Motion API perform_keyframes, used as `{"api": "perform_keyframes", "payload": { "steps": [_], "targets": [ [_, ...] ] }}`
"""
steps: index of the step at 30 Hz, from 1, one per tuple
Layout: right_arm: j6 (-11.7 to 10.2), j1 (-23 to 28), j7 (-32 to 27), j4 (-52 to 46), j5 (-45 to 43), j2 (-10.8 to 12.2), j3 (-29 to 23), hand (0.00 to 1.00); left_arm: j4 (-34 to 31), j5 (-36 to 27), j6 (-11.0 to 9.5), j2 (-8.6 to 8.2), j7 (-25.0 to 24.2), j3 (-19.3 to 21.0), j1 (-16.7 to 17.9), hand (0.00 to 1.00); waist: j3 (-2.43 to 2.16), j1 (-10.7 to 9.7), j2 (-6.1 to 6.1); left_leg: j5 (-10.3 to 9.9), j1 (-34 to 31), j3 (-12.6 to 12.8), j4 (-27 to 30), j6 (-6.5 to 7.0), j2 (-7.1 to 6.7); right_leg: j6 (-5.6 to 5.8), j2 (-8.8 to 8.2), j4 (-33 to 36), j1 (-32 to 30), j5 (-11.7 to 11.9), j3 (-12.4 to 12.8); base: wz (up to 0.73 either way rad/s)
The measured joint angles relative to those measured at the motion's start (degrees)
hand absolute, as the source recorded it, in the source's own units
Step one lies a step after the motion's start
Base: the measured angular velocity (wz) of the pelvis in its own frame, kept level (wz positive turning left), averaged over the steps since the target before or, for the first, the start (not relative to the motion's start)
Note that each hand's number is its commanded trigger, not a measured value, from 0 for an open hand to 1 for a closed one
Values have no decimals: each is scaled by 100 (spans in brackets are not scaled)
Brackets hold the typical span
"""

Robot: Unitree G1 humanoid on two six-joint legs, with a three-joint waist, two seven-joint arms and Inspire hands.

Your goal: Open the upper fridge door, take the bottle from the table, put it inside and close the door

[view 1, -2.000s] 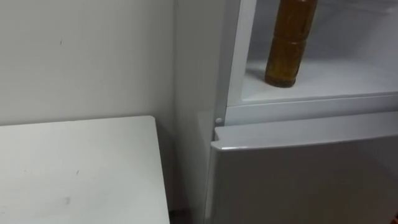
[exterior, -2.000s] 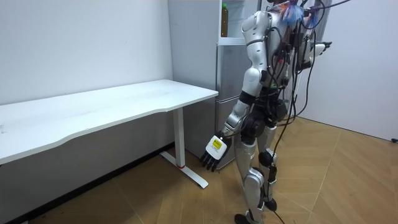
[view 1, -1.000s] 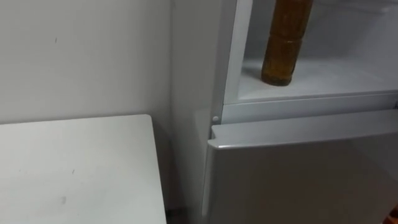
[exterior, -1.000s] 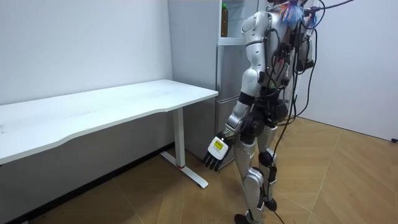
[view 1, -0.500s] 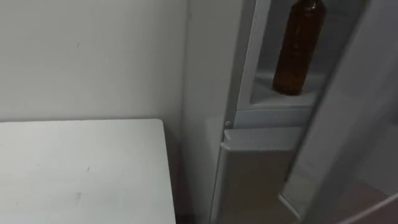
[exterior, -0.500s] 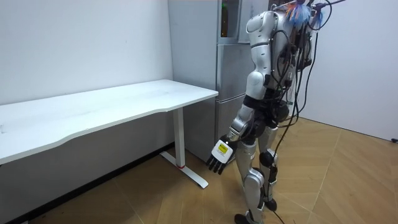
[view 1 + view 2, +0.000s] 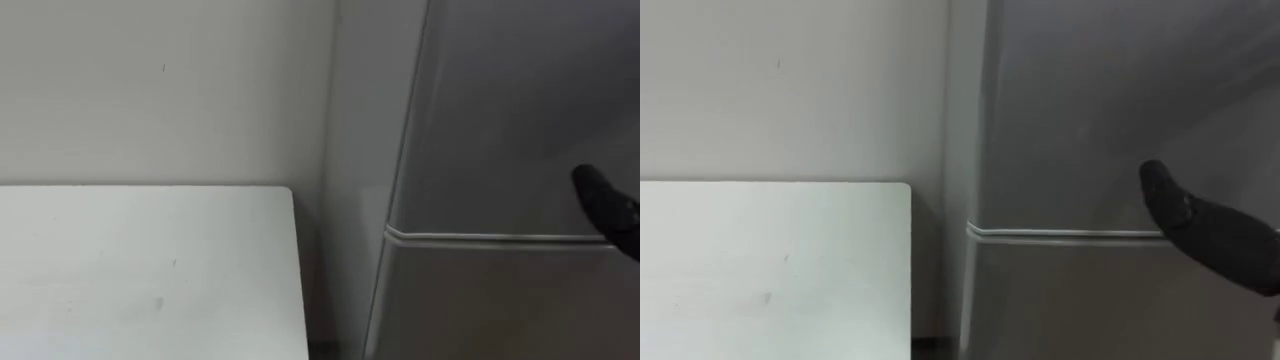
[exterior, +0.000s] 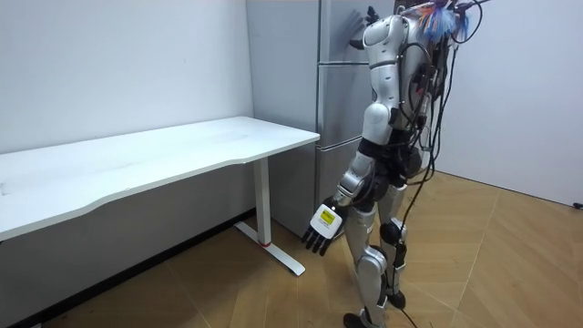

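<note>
From the head, one fridge (image 7: pixel 350 200) with two doors, both shut: the upper door (image 7: pixel 500 110) above the seam, the lower door (image 7: pixel 480 300) below it. One right hand (image 7: pixel 1210 235) comes in from the right, dark and stretched out straight, nothing in it, its tip lying over the upper door just above the seam – whether it touches the door I cannot tell. Left of the fridge is one white table (image 7: pixel 140 270), its corner near the fridge's side, against a pale wall (image 7: pixel 150 90). In the room view the robot stands upright, close before the fridge, at the table's end, on a wooden floor (image 8: pixel 474 264). Its left hand (image 8: pixel 319 230) hangs low at its side, fingers loose and pointing down, empty. With both doors shut, the bottle's place cannot be told.
</note>
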Motion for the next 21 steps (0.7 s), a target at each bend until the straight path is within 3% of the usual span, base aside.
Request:
{"api": "perform_keyframes", "payload": {
  "steps": [18, 21],
  "targets": [
    [-22, -51, 29, 194, -12, 37, 305, 0, 2, 93, 8, 67, 11, -165, -27, 0, 7, 48, 13, -1, 60, -24, 3, 1, 2, -3, 3, -21, 62, 10, -8, 0],
    [-174, -98, 30, 440, -157, 37, 333, 0, 3, 97, 17, 93, -41, -167, -26, 0, 5, 42, 26, -1, 64, -40, 0, 0, 9, -12, 14, -17, 64, 17, 0, 0]
  ]
}}
